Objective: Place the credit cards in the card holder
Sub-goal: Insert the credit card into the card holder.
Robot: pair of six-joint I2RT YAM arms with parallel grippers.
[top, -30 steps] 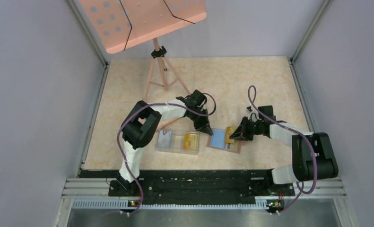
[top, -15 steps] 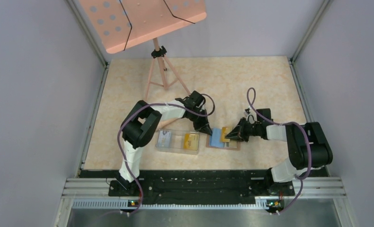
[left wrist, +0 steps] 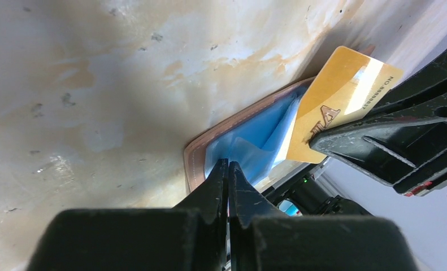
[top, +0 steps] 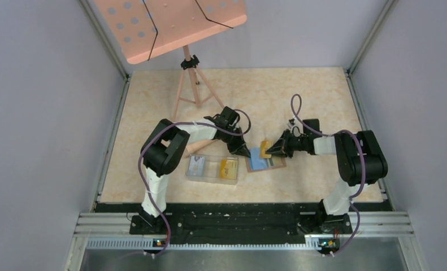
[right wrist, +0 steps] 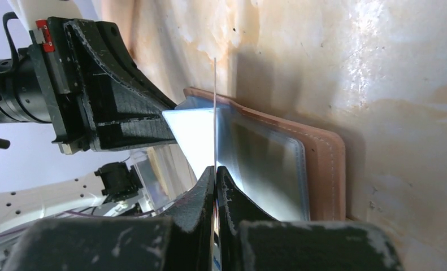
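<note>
Right gripper (top: 269, 151) pinches a thin, glossy yellow card (left wrist: 334, 96). Left gripper (left wrist: 228, 165) pinches the blue plastic sleeve (left wrist: 255, 132) of the stitched brown wallet (left wrist: 194, 164).

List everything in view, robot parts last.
music stand: 1, salmon pink, on a tripod at the far left of the table
table: 1, beige marbled, under everything
clear tray: 1, transparent, near side, by the left arm
grey-blue card: 1, left end of tray
yellow-orange card: 1, right end of tray
card holder: 1, brown, open, right of tray
blue sleeve: several, exact count unclear, inside card holder
yellow card: 1, gold, over card holder
left tool: 1, black, shut on blue sleeve
right tool: 1, black, shut on yellow card
</note>
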